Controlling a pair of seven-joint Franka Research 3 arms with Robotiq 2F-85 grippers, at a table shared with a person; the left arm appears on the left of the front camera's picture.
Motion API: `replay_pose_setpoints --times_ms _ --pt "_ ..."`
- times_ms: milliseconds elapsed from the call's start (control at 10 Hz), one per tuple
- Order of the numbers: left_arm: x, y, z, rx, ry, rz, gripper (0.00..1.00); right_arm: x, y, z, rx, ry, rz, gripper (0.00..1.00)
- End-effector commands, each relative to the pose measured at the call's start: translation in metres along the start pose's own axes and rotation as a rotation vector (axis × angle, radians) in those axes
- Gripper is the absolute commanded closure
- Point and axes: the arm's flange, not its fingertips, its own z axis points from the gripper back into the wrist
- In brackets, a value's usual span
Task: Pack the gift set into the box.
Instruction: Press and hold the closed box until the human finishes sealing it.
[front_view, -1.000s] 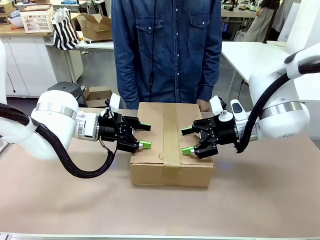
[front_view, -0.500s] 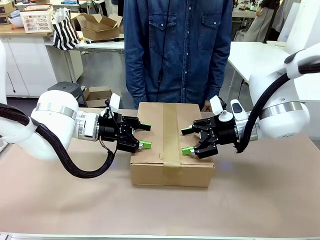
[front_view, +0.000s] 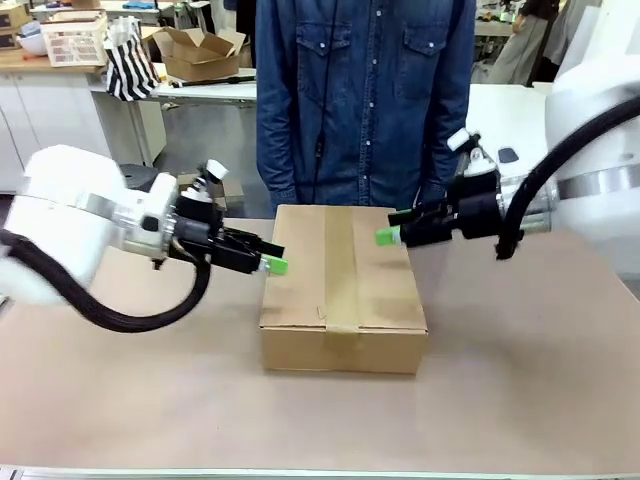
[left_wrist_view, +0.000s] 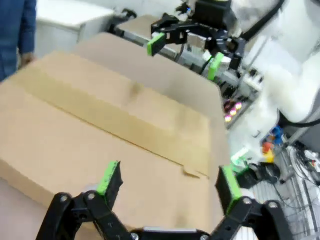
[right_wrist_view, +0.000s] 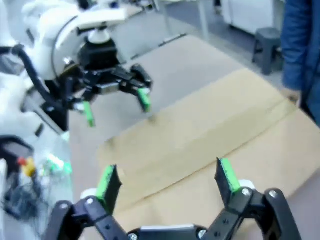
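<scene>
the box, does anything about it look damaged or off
Mostly it looks fine: the box sits square on the table, flaps shut and taped down the middle. One small flaw: the tape strip ends in a wrinkled, slightly lifted bit near the front edge. Both grippers, left and right, are open and empty.

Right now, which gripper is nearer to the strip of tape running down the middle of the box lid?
The right gripper. It hovers open over the box top, just right of the tape strip. The left gripper, also open, sits at the box's left edge, farther from the strip.
</scene>
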Motion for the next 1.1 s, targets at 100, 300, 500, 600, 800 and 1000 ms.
replay_pose_setpoints --times_ms 100,300,500,600,800,1000 --pt "-0.001 -0.019 0.071 -0.074 -0.116 0.386 0.00 -0.053 0.045 0.122 0.170 0.016 -0.426 0.00" --pt "-0.020 -0.013 0.120 -0.138 -0.303 0.450 0.00 -0.105 0.018 0.180 0.260 -0.151 -0.596 0.00" --pt "-0.047 0.007 0.150 -0.156 -0.382 0.575 0.00 -0.148 0.002 0.200 0.343 -0.232 -0.660 0.00" --pt "-0.051 0.020 0.146 -0.238 -0.400 0.540 0.00 -0.030 -0.050 0.167 0.298 -0.121 -0.565 0.00" --pt "-0.030 0.010 0.151 -0.145 -0.342 0.515 0.00 -0.030 -0.050 0.167 0.298 -0.121 -0.565 0.00" --pt "-0.030 0.010 0.151 -0.145 -0.342 0.515 0.00 -0.030 -0.050 0.167 0.298 -0.121 -0.565 0.00"
